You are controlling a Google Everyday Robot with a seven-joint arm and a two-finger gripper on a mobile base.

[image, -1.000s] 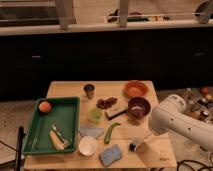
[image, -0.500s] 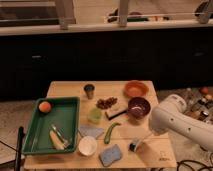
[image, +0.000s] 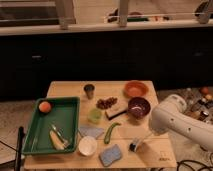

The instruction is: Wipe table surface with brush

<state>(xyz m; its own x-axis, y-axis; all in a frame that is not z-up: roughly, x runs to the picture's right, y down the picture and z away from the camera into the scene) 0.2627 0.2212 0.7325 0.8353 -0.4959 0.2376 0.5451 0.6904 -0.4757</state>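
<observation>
The pale-wood table surface (image: 150, 152) has a small dark logo (image: 162, 159) at its front right corner. The brush (image: 139, 143) lies over the front right part, its round head (image: 134, 147) on the wood and its slim whitish handle running up and right under my white arm (image: 172, 119). My gripper is at the table's right edge, hidden behind that arm link where the handle ends.
A green tray (image: 35, 135) at the left holds an orange (image: 45, 106) and a banana (image: 57, 140). On the table stand a metal cup (image: 89, 91), orange bowl (image: 135, 89), purple bowl (image: 138, 106), black-handled tool (image: 115, 111), green cup (image: 94, 116), green pepper (image: 111, 131), white bowl (image: 87, 145) and blue sponge (image: 111, 155).
</observation>
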